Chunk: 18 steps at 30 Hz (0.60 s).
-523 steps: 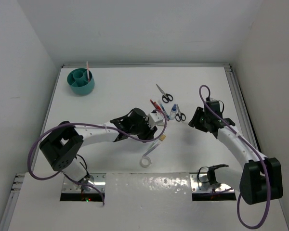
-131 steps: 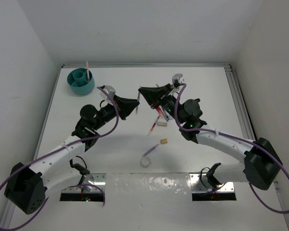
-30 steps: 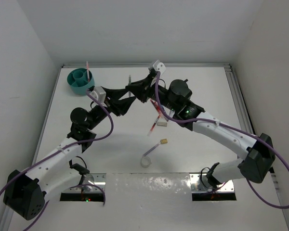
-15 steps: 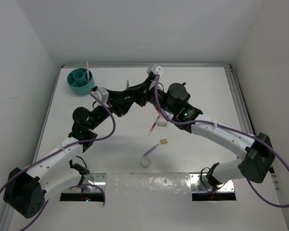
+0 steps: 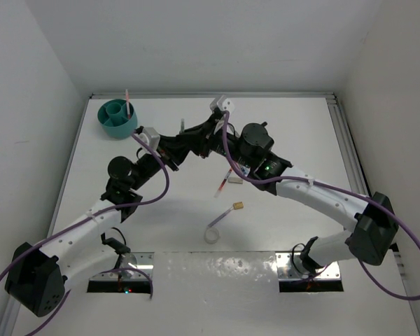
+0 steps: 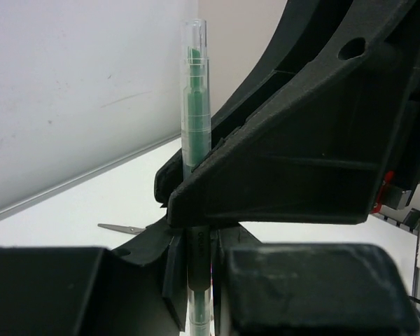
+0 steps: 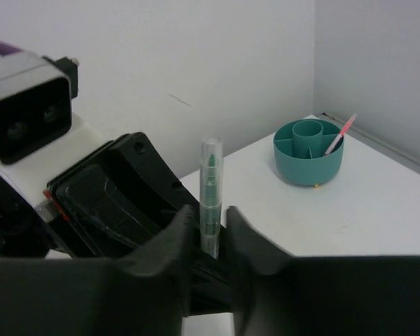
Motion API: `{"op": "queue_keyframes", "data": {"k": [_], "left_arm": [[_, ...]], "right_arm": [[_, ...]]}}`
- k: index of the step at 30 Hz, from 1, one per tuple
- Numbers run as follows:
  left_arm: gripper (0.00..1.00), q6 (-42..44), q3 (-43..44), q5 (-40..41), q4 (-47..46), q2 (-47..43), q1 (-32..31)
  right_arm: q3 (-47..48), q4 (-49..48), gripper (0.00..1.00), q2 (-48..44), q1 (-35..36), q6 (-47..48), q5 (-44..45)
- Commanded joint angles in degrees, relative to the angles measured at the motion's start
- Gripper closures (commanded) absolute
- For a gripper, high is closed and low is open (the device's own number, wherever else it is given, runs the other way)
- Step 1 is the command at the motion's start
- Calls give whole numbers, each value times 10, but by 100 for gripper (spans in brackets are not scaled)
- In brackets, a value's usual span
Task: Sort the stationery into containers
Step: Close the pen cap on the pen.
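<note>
- Left gripper [image 6: 197,262]: closed on the lower part of the green pen [image 6: 195,126], one finger on each side of the barrel.
- Right gripper [image 7: 208,241]: fingers stand close on either side of the same green pen. Whether they press on it or have a slight gap cannot be told.
- Green pen: clear barrel with a green core, held upright in the air above the table [image 5: 301,133], at the point where the two grippers meet tip to tip.
- Meeting point: over the far middle of the table, to the right of the cup [image 5: 119,130] and apart from it.
- Cup: teal, round, with inner dividers, in the far left corner. A pink pen [image 5: 127,101] leans in one outer compartment.
- On the table, near the centre: a red pen [image 5: 223,184], with a white eraser [image 5: 236,179] just beside it.
- Nearer the arm bases: a tan eraser [image 5: 238,206] and a tape ring [image 5: 211,235].
- Left wrist view: a scissors blade [image 6: 122,228] lies flat on the table behind the grippers.
</note>
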<state>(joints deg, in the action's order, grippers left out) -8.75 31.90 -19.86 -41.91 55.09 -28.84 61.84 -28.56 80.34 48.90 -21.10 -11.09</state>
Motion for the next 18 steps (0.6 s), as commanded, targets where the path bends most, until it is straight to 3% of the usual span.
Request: {"op": "queue_keyframes", "data": {"k": [1,3,6,14,18], "left_arm": [[100,-14,-4,18,-23,-14,-3],[100,-17,-4,17,-26,-14,-3],[100,-19,-5,13,-22,-17,-3],[100,-30,-10,7,-8,-15,-3],[100,-33,-7,3,-4,-12,-5]], "right_arm": [[-2,-12,72,-7,3,7,-7],[-3,2,56,-18,3,23,-4],[1,15,45,-40,3,50,21],[78,51,44,-36,2,82,33],[91,30,50,-20,2,71,41]]}}
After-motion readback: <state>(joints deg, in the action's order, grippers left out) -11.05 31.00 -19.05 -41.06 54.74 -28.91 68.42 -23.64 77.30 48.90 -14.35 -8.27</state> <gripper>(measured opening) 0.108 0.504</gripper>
